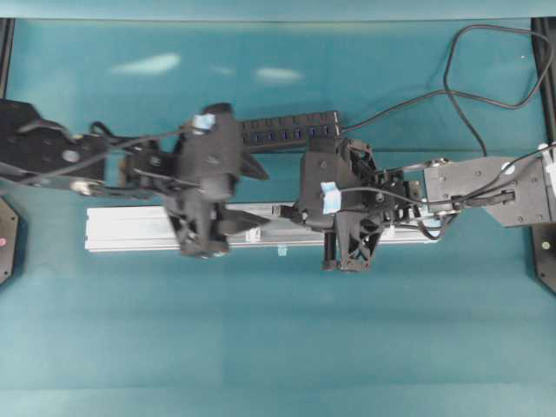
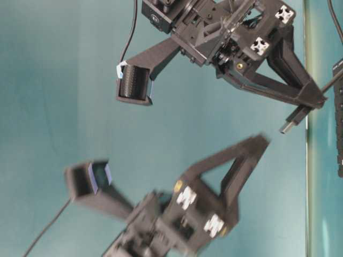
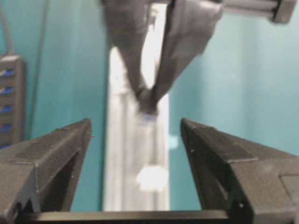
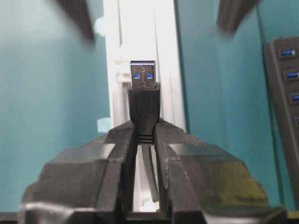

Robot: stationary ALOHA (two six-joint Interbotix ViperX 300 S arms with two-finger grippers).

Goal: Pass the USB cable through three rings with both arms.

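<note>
My right gripper [image 4: 145, 125] is shut on the USB cable's black plug [image 4: 144, 109]. Its metal tip [image 4: 143, 75] points forward along the silver rail [image 4: 163, 56], and the cord [image 4: 152, 163] trails back between the jaws. In the left wrist view my left gripper [image 3: 135, 130] is open, fingers [image 3: 70, 144] wide on both sides of the rail [image 3: 126, 154]. The plug [image 3: 148, 109] is ahead of it, apart from its fingers. One whitish ring [image 3: 152, 177] shows blurred on the rail between my left fingers. Overhead, the two grippers [image 1: 261, 201] [image 1: 289, 212] face each other over the rail's middle [image 1: 139, 228].
A black USB hub [image 1: 291, 130] with blue sockets lies behind the rail, and its cord [image 1: 452, 78] loops off to the back right. A pale-blue tape tab [image 1: 281, 250] sits at the rail's front edge. Teal table surface [image 1: 278, 347] stretches in front.
</note>
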